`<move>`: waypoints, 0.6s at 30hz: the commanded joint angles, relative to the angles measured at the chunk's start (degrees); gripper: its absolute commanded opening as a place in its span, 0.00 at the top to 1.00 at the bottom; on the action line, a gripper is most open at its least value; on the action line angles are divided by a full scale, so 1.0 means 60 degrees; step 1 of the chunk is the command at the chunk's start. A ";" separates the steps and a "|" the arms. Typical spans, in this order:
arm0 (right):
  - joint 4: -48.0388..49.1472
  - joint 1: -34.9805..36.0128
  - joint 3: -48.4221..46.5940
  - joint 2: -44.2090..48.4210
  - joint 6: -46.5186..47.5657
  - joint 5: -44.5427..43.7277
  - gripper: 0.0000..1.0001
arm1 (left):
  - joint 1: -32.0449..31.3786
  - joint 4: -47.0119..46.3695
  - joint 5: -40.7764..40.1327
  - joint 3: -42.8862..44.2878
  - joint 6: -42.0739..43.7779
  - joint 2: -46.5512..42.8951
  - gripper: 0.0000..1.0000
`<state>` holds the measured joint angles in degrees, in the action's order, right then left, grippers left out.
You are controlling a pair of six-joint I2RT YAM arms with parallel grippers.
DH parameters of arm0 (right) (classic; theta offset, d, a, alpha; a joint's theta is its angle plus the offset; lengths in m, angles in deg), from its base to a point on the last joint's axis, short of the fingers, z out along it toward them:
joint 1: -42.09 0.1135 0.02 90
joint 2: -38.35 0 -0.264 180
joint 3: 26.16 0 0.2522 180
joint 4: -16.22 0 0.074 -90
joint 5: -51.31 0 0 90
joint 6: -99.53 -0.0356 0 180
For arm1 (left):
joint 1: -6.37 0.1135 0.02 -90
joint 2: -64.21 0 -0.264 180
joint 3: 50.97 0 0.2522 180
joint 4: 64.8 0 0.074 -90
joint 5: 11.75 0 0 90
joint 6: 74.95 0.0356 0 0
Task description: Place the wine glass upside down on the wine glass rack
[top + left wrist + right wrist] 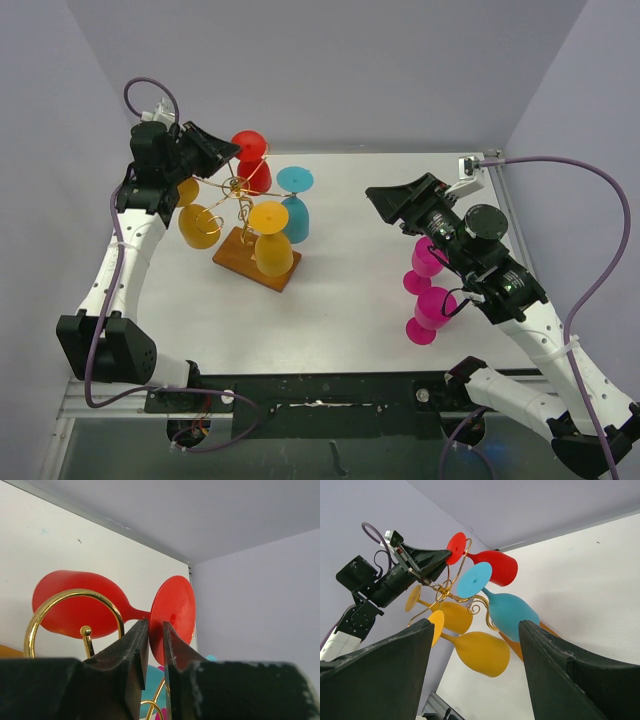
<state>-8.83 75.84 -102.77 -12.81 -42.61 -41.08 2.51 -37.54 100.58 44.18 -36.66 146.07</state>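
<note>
The gold wire wine glass rack (240,192) stands on its wooden base (250,265) at the left middle of the table. A red wine glass (252,165) hangs upside down on its far arm, with its foot (175,605) up. My left gripper (232,152) points at the underside of that foot. Its jaws are a narrow slit apart with the rim of the foot between them. The right wrist view shows the rack (447,587), the red glass (495,567) and my left gripper (440,557). My right gripper (385,205) is wide open and empty, above the table to the right of the rack.
A blue glass (296,210) and two yellow glasses (200,226) (273,245) also hang on the rack. Two magenta glasses (425,262) (432,312) are on the table under my right arm. Walls close the back and both sides.
</note>
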 commanded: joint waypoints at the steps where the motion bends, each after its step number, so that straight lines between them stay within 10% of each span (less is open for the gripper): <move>1: 0.0386 -0.0057 0.0060 0.0117 -0.0055 0.0010 0.31 | 0.0086 0.0117 -0.0470 0.0585 0.0480 -0.0395 0.85; 18: 0.0069 -0.0278 -0.0002 0.0135 0.0003 -0.0173 0.31 | 0.0101 0.1233 -0.0684 0.1201 0.1194 -0.0752 0.60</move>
<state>-9.40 74.71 -102.68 -12.81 -43.15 -41.23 2.73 -31.61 97.52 47.35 -31.94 143.93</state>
